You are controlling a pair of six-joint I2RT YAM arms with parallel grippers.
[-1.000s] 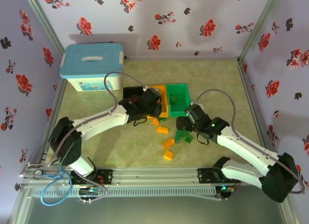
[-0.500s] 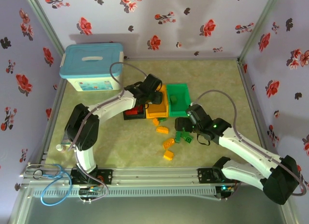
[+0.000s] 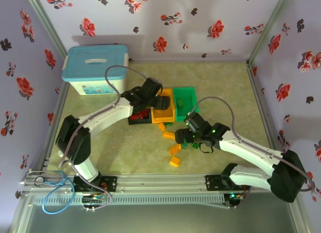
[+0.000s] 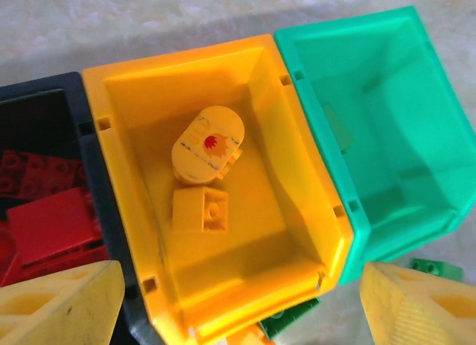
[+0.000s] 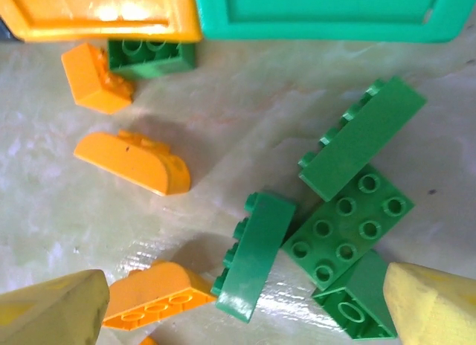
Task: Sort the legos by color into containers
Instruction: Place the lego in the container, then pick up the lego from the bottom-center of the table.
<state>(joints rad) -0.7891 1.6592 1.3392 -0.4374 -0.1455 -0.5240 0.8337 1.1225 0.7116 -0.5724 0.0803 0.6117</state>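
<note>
My left gripper [image 4: 238,308] hangs open over the orange bin [image 4: 297,166], nothing between its fingers. Two orange-yellow legos lie inside, one rounded [image 4: 208,144] and one square [image 4: 199,209]. The black bin [image 4: 89,174] to its left holds red legos [image 4: 48,218]; the green bin [image 4: 379,129] is on its right. My right gripper [image 5: 242,311] is open above loose green legos [image 5: 256,256] [image 5: 347,226] [image 5: 362,137] on the table, with orange legos [image 5: 132,161] [image 5: 152,293] beside them. From above, the left gripper [image 3: 161,103] is at the bins and the right gripper [image 3: 183,136] is just in front of them.
A white box with a light-blue lid [image 3: 95,70] stands at the back left. More orange legos [image 3: 174,161] lie in front of the bins. A green lego [image 5: 151,56] and an orange one [image 5: 95,79] sit against the orange bin's front rim.
The left gripper has moved back over the orange bin and gone from shut to open. The right gripper has slid a little to the left over the green legos.
</note>
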